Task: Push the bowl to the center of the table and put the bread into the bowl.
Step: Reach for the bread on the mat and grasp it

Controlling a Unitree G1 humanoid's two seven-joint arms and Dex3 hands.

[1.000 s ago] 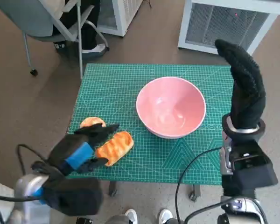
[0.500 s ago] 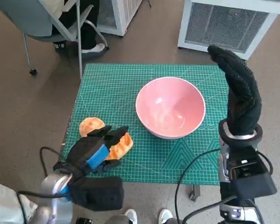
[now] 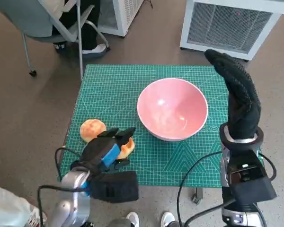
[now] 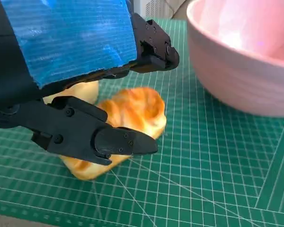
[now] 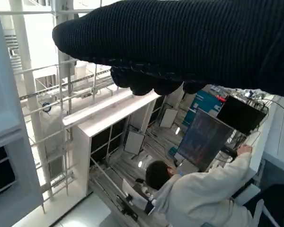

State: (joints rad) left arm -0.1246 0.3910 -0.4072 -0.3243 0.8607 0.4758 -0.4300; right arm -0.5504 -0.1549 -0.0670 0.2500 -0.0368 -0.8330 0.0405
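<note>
The pink bowl (image 3: pixel 173 109) stands empty on the green mat (image 3: pixel 113 90), right of its middle. A long golden bread (image 3: pixel 128 148) lies near the mat's front left, and in the left wrist view the bread (image 4: pixel 135 111) lies flat beside the bowl (image 4: pixel 246 71). My left hand (image 3: pixel 106 150) reaches over it, fingers (image 4: pixel 151 47) spread on its far side and thumb (image 4: pixel 118 142) on its near side. My right hand (image 3: pixel 237 97) stands upright at the mat's right edge beside the bowl, fingers straight, holding nothing.
A round bun (image 3: pixel 92 128) lies just left of the long bread, and shows behind it as the bun (image 4: pixel 80 92) in the left wrist view. A chair (image 3: pixel 61 28) and a person's feet are beyond the table's far left corner. A white unit (image 3: pixel 227 23) stands behind. A person (image 5: pixel 203 194) shows in the right wrist view.
My left hand has moved right and forward, from beside the two breads to straddling the long one. The gloved right hand has leaned a little left. The bowl has stayed put.
</note>
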